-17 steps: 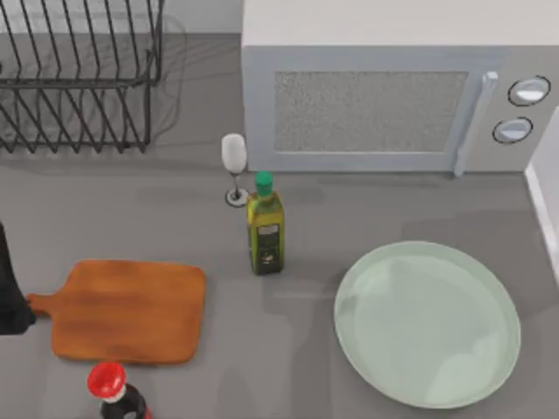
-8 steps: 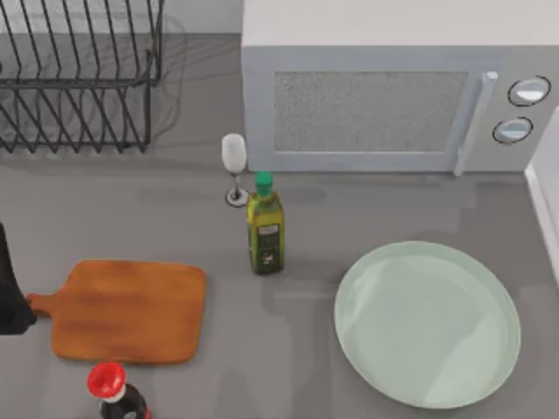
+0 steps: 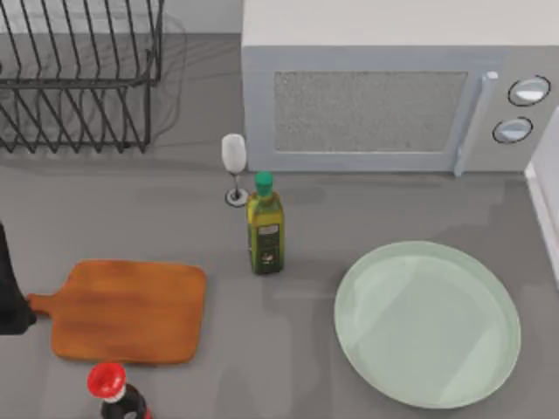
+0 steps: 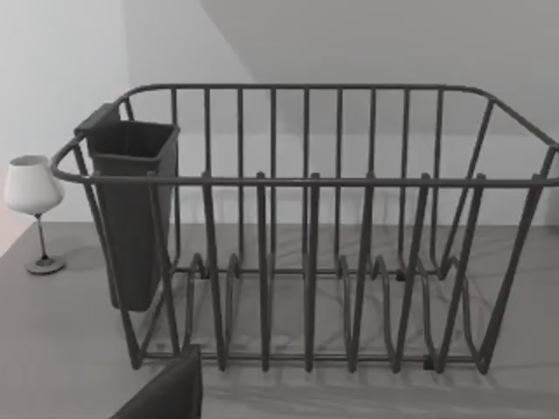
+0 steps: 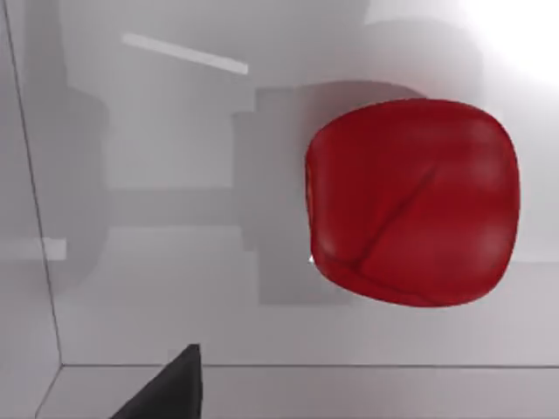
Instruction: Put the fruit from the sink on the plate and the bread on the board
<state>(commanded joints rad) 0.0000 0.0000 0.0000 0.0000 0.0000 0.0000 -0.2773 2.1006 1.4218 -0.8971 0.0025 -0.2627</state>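
Top view: we see the board (image 3: pixel 128 312) at the tabletop's (image 3: pixel 306 227) left and the plate (image 3: pixel 427 324) at its right, both bare, with an olive oil bottle (image 3: pixel 265 225) between them, a wine glass (image 3: pixel 234 166) just behind it, and a red-capped bottle (image 3: pixel 113 390) at the board's near edge.
Left arm: a dark part of it (image 3: pixel 9 288) sits at the left edge, beside the board's handle.
Left wrist view: our camera faces the dish rack (image 4: pixel 306 227), its cutlery cup (image 4: pixel 131 209) and the wine glass (image 4: pixel 33 209).
Right wrist view: the fruit (image 5: pixel 410 202) lies on the pale sink floor (image 5: pixel 157 262).
Hands: both are empty.
Change: nothing has shifted on the tabletop against the 2 earlier top views.
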